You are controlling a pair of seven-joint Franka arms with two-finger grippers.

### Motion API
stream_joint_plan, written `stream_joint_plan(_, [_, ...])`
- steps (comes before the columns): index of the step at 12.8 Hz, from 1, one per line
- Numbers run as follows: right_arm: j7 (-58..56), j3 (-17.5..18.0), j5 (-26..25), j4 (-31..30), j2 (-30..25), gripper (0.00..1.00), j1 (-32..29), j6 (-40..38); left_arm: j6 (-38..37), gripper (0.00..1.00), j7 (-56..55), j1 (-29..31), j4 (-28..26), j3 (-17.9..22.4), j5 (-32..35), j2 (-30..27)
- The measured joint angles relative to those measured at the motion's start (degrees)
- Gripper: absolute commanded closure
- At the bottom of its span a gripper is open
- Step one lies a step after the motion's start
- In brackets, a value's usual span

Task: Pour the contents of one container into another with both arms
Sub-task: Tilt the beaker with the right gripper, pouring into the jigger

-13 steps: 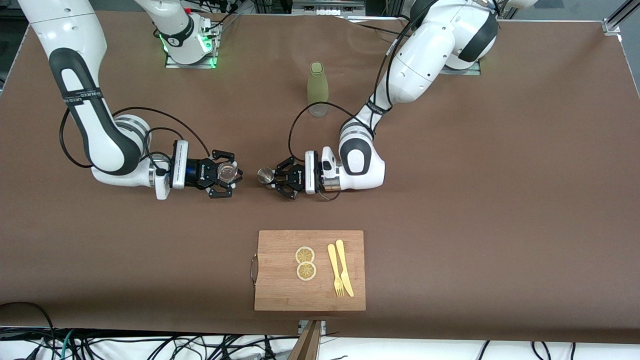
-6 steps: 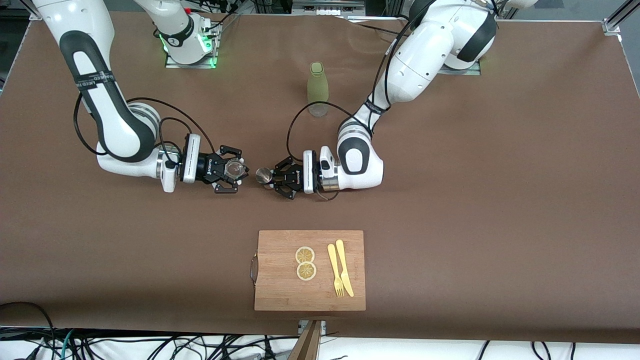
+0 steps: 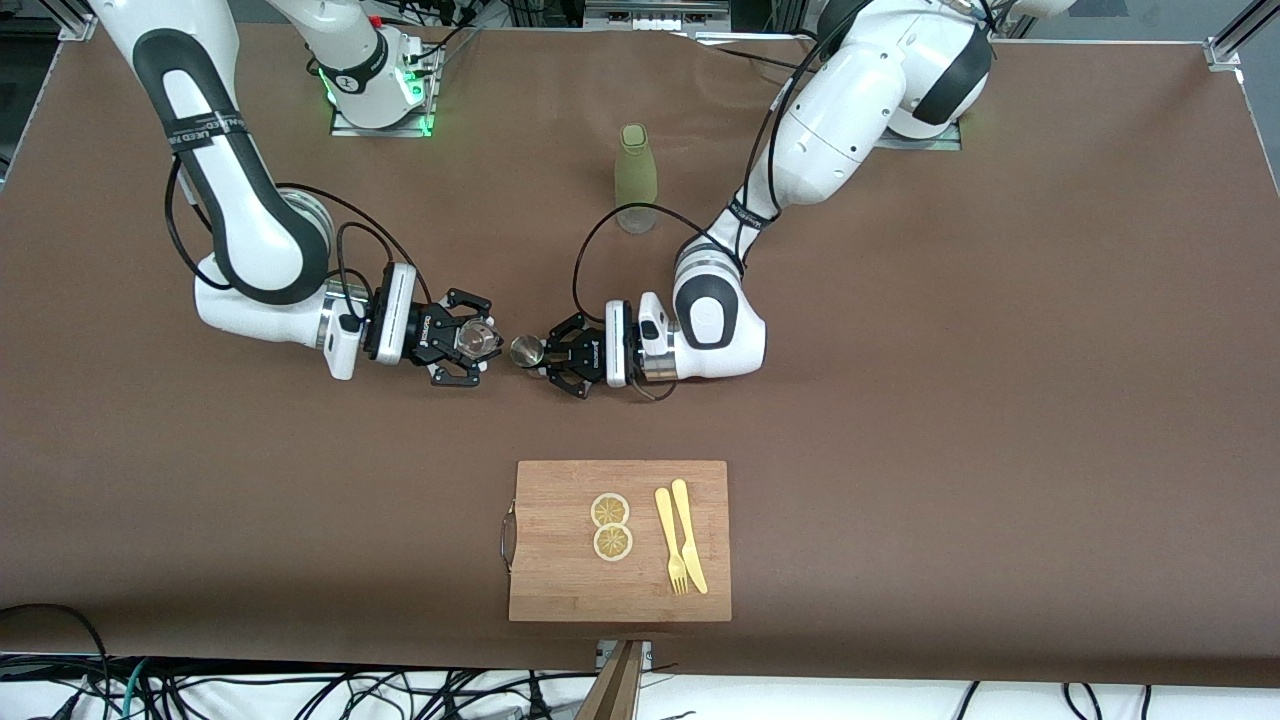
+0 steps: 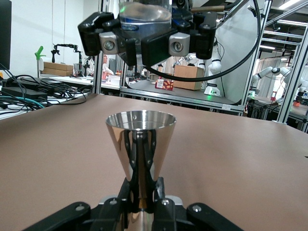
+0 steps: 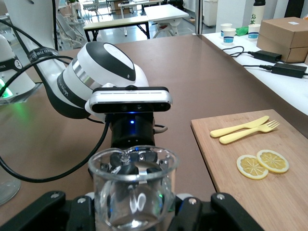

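Indoors, a brown table (image 3: 900, 400) fills the scene, with lab benches, cables, cardboard boxes and aluminium frames visible around it in the wrist views. Near the front camera lies a wooden board (image 3: 560, 570) carrying two lemon slices (image 3: 611, 526) and a yellow fork (image 3: 669, 540) and knife (image 3: 689, 535). An olive bottle (image 3: 636, 178) stands between the two bases, farther from the front camera than the grippers.

At mid-table the two arms meet tip to tip. The right gripper (image 3: 470, 340), reaching in from the right arm's end, has its fingers (image 3: 462, 375) clamped on the glass (image 3: 479, 340), a clear tumbler held upright with its mouth up (image 5: 133, 190). The left gripper (image 3: 558, 355) has its jaws closed around the narrow waist of the jigger (image 3: 527, 350), whose upper steel cone (image 4: 140, 144) stands upright above the fingers (image 4: 72, 214). Glass and jigger are just beside each other, apart, both over the bare table between board and bottle.

White lettering runs along a black band (image 3: 205, 128) on the right arm; it cannot be read. Lettering on the gripper bodies is likewise too small to read.
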Motion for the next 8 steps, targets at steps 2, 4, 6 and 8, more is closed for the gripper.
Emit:
stream_joint_plan(2, [0.07, 0.01, -1.24, -0.29, -0.48, 0.86, 0.59, 2.50, 0.04, 1.00, 0.00, 0.00, 0.02, 0.00, 0.00, 0.06])
stream_joint_plan(4, [0.13, 0.02, -2.43, -0.55, -0.79, 0.86, 1.04, 3.98, 0.08, 1.00, 0.00, -0.01, 0.03, 0.00, 0.00, 0.15])
stream_joint_plan(6, [0.13, 0.04, -2.58, -1.22, -1.28, 0.86, 1.70, 5.97, 0.09, 1.00, 0.00, -0.01, 0.05, 0.04, 0.00, 0.24])
stream_joint_plan(8, [0.13, 0.05, -2.60, -1.90, -1.94, 0.86, 2.56, 7.63, 0.10, 1.00, 0.00, -0.01, 0.07, 0.08, 0.00, 0.30])
